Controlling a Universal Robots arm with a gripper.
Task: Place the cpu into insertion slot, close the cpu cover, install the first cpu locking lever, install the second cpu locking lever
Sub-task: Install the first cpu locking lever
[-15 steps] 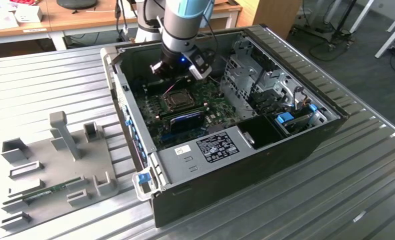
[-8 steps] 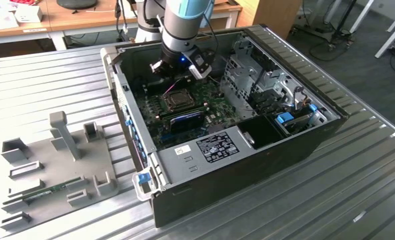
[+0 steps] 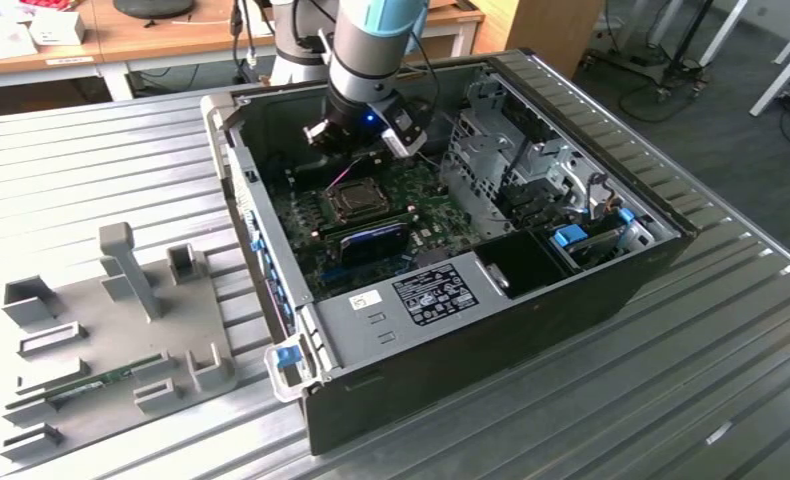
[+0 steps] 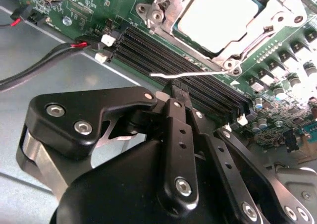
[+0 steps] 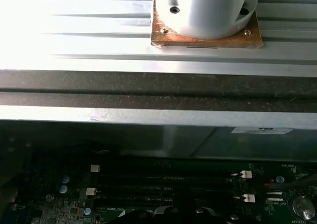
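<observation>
The cpu (image 4: 218,18) looks dull grey metal, the cpu cover (image 4: 167,8) shiny metal

Dull grey cpu (image 4: 218,17), silvery cpu cover (image 4: 166,11), green circuit board (image 4: 119,1).

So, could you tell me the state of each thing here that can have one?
cpu: seated in the insertion slot.
cpu cover: lowered flat around the cpu.
locking lever: sticking out free over the memory slots, not latched.
memory slots: empty.
gripper: shut, tips just by the lever.
computer case: lying on its side, open.
</observation>
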